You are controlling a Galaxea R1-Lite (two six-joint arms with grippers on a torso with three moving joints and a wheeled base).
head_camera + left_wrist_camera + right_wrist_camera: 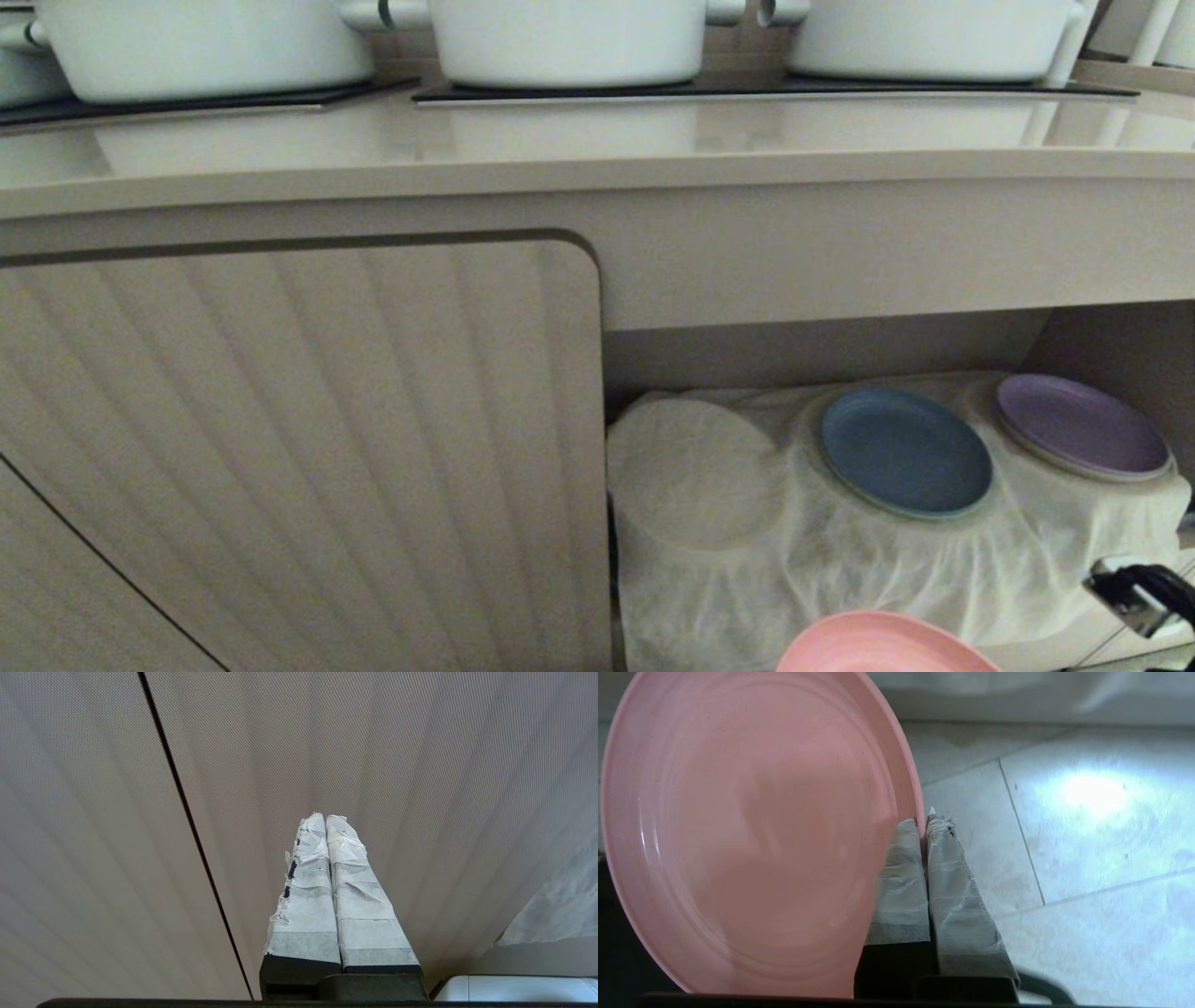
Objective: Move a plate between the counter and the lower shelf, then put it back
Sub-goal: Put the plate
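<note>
Pink round plastic plate [747, 830] hangs clamped by its rim in my right gripper [924, 823], so it carries clear of the floor. My left gripper [325, 819], pressed together and empty, idles by the ribbed beige cabinet door [299, 448].

Head camera faces the ribbed cabinet door [299, 448] and lower shelf [1111, 345] at close range, below the tabletop [597, 140]. Left wrist camera looks closely at that door. Right wrist camera looks down at floor tiles [1087, 835]; the plate [752, 830] appears in both head and right wrist views.
</note>
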